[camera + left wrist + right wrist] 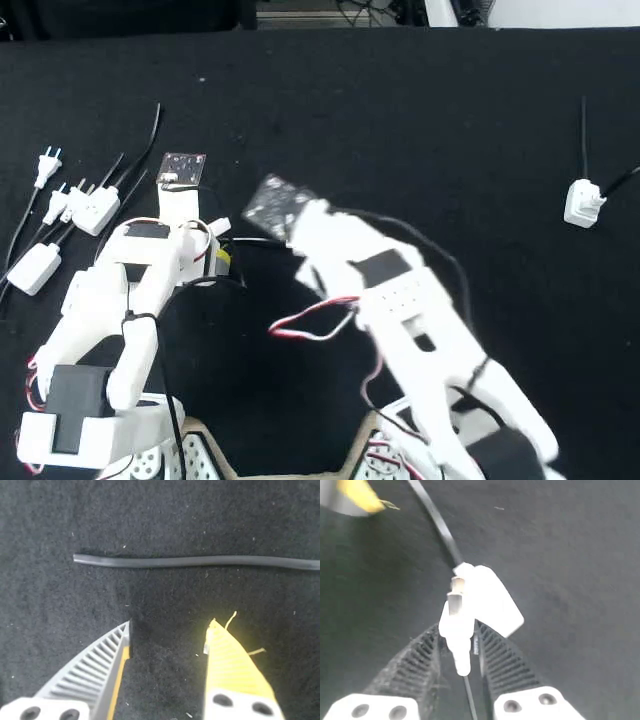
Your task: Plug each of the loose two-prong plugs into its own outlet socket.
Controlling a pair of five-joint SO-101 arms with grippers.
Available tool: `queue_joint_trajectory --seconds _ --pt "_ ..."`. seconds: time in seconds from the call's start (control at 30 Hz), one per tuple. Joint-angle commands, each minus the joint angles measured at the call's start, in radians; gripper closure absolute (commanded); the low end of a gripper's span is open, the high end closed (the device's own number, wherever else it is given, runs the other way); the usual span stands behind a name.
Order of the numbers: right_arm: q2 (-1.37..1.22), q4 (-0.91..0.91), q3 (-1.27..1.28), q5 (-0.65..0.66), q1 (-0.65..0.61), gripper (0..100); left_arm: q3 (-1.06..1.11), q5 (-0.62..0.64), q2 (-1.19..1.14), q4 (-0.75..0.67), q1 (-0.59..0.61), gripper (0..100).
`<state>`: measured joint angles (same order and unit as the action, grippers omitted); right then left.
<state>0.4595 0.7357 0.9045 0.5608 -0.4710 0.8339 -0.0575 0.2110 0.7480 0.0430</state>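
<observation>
My right gripper was clamped on a white two-prong plug, its jaws closed against the plug's narrow body. The 2 prongs were bare and pointed away from the wrist. They were in the air above the white outlet socket, not touching it, and I judged they were not seated. The socket rested loose on the black table, with its own cord trailing off.

My left gripper hung with its fingers spread and nothing between them, above a black cable lying flat on the cloth. Its yellow finger sat near the socket's cord.

I saw 3 ways this could go wrong:
1. Nothing pinned the socket, so a push from the prongs would likely slide it across the cloth rather than seat them.
2. The grip was on a slim, smooth part of the plug, so an off-axis push could twist it in the jaws.
3. The 2 arms were close together, so a careless sweep could knock one against the other or drag a cord.

More plugs and sockets waited in a cluster at the table's left side.
</observation>
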Motion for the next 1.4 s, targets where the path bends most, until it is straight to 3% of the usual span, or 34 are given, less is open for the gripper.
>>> queue_joint_trajectory --seconds 0.0,0.23,0.57,0.73,1.37 --pt "-0.104 -0.035 -0.130 -0.084 -0.058 98.8 -0.008 0.051 0.046 -0.014 0.010 75" --pt "-0.182 -0.189 -0.087 -0.290 -0.086 98.8 -0.015 0.055 0.049 -0.014 0.010 75" --pt "-0.065 -0.336 0.128 -0.305 -0.189 98.8 0.143 0.147 0.311 -0.115 0.010 75" --pt "-0.067 -0.442 0.180 -0.427 -0.249 98.8 0.259 0.150 0.489 -0.178 0.008 75" --pt "-0.067 -0.624 0.255 -0.574 -0.253 98.7 0.503 0.206 0.833 -0.292 -0.001 75"
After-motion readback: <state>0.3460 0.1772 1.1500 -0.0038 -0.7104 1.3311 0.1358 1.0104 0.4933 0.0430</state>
